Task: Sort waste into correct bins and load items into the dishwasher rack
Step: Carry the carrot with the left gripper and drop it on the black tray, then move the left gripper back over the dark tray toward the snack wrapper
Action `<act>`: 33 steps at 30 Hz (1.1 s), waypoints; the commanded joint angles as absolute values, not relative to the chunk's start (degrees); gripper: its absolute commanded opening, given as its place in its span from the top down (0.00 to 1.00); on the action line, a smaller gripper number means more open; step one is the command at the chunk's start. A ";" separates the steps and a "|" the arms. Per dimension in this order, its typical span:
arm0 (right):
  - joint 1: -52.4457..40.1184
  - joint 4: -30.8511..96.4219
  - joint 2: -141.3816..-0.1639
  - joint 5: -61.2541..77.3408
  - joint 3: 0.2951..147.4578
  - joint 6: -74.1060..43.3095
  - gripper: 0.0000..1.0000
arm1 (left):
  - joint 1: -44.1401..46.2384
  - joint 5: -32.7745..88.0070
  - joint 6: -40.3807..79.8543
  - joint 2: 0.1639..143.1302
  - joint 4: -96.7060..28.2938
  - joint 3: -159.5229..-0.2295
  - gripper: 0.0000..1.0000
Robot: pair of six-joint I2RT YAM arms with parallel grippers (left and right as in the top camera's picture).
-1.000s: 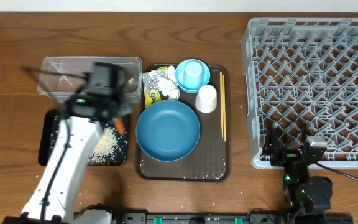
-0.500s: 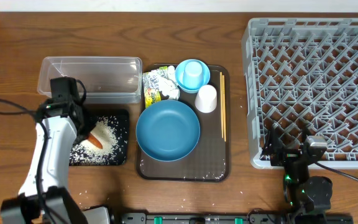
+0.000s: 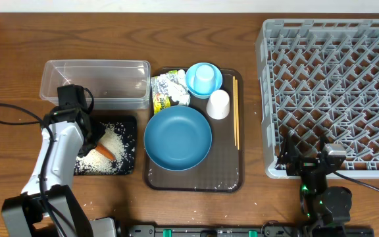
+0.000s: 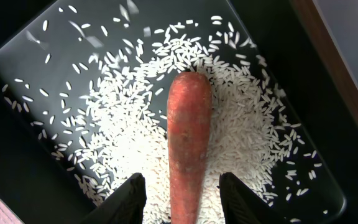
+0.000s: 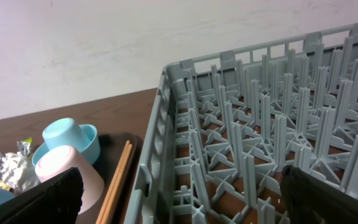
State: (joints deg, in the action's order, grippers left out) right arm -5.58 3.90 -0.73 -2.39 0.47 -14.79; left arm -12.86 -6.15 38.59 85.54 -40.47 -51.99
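Straddling the carrot (image 4: 188, 137) near the table's left edge, the spread left gripper (image 4: 182, 183) lines up along its length.

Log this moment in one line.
left gripper: open astride small orange carrot | carrot: on white rice in shallow black tray | right gripper: open, facing grey lattice rack

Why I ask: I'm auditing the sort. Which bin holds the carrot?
The shallow black tray. The carrot lies in it on a bed of rice grains, while the clear tub behind it shows no carrot.
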 commanded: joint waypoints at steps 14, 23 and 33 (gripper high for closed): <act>-6.07 4.01 -0.49 -2.96 0.30 -14.06 0.01 | -11.18 16.32 26.79 70.61 -44.45 -58.41 0.54; -6.09 4.01 -0.49 -2.96 0.30 -14.06 0.01 | 2.68 16.53 19.75 59.79 -44.07 -58.43 0.32; -6.07 4.01 -0.49 -2.96 0.30 -14.09 0.01 | 20.71 15.40 19.75 69.97 -39.24 -58.41 0.36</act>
State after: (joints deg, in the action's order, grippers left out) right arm -5.58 3.88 -0.73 -2.39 0.47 -14.79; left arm 18.00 15.55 20.73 66.76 -39.94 -57.47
